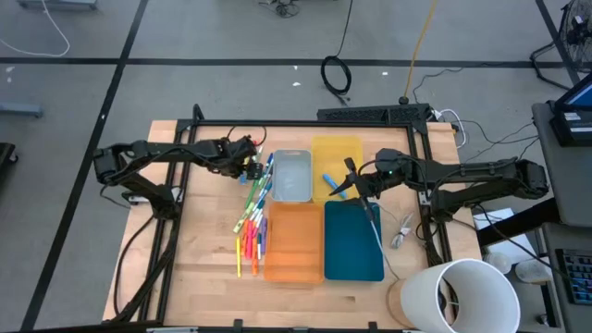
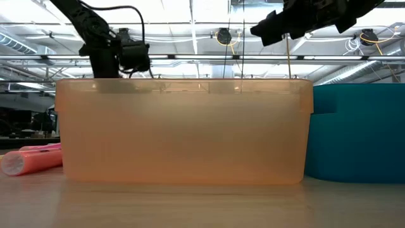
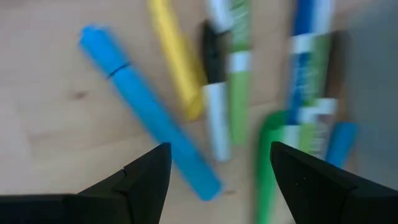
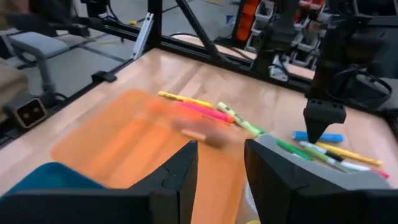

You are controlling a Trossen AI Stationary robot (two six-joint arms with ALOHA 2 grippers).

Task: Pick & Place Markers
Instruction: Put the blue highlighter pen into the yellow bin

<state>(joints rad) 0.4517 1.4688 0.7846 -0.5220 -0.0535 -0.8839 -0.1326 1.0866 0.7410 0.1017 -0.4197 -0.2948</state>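
Observation:
The markers (image 1: 254, 208) lie in a loose pile on the wood left of the trays. In the left wrist view I see a blue marker (image 3: 146, 106), a yellow one (image 3: 177, 59), a white one (image 3: 217, 124) and green ones (image 3: 239, 87). My left gripper (image 1: 250, 165) (image 3: 217, 180) is open just above the far end of the pile and touches nothing. My right gripper (image 1: 345, 188) (image 4: 221, 168) is open and holds nothing, above where the yellow tray (image 1: 338, 153) meets the teal tray (image 1: 353, 242). One blue marker (image 1: 330, 178) lies on the yellow tray beside it.
A grey tray (image 1: 291, 176) and an orange tray (image 1: 294, 242) (image 2: 183, 133) sit right of the pile. A pink marker (image 2: 31, 158) lies near the orange tray's near corner. A white round bucket (image 1: 462, 296) stands at the near right corner, with a cord (image 1: 402, 231) beside the teal tray.

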